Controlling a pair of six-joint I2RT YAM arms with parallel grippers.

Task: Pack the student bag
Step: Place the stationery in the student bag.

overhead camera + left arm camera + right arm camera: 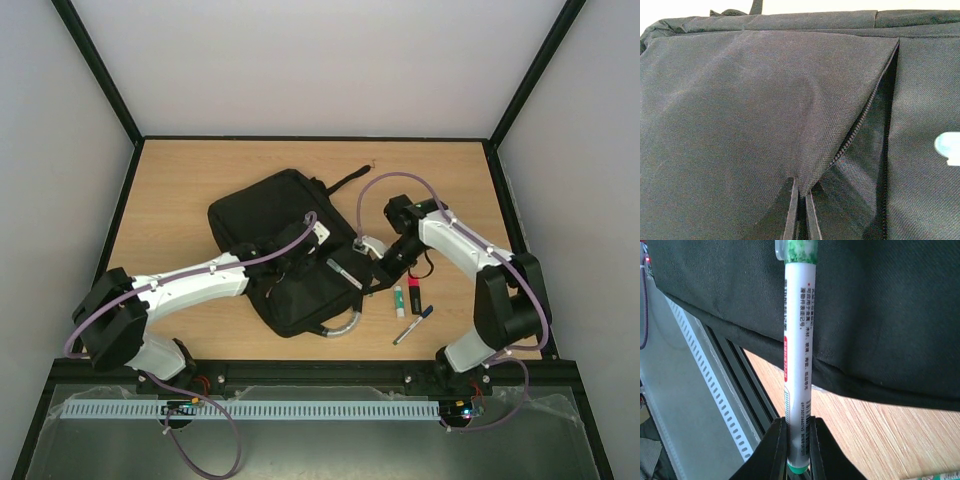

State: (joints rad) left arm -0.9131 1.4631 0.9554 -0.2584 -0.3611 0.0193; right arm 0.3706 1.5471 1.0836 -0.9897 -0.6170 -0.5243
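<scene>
A: Where is the student bag (270, 215) placed, and what is being done to it?

B: It is laid flat in the middle of the table (180, 180), with its grey loop handle (345, 325) turned towards the arms. A zip pocket (875, 165) is drawn open: the flap (790, 125) beside the zipper is pinched between the pressed-together fingers of the left gripper (801, 200) and lifted, so that a dark gap is shown.

A: And the other side?

B: A white marker (799, 355) with a green cap is clamped near its lower end by the right gripper (799, 450), just beside the bag's edge. Insertion of the marker appears to be the step in hand.

A: How is that best done?

B: The flap should be held taut and high so that the mouth is not allowed to sag. The capped end should be lined up with the gap and slid in along the zipper line, not pushed against the fabric. Release is best made only once most of the barrel is inside.

A: What is in the pocket?

B: Nothing can be made out; its inside is too dark. On the table to the right, a white pen (413, 325) with a dark cap, a small green-and-white item (399, 300) and a red-and-black one (415, 297) are left unpacked.
</scene>
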